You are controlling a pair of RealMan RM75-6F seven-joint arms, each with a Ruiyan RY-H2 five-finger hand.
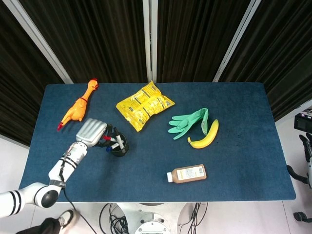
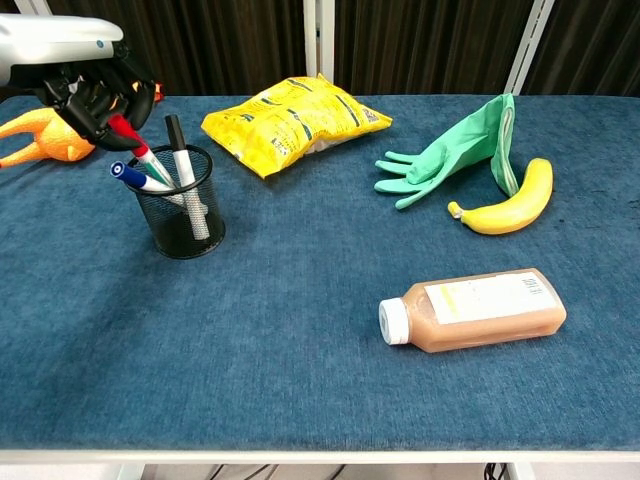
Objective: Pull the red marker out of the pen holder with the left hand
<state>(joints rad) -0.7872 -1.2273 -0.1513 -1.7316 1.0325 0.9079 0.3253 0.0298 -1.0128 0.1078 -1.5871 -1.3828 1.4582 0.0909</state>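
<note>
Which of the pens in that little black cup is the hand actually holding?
The red marker. The left hand grips its red cap, tilting it leftward. The blue-capped and black-capped markers beside it in the pen holder go untouched.

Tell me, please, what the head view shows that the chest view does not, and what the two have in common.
Only the head view shows the left forearm, the full rubber chicken and the floor beyond the table's edges. Only the chest view shows, side on, the left hand gripping the red marker's cap, the marker leaning but its lower end still inside the pen holder. Both share the chip bag, green glove, banana and bottle.
</note>
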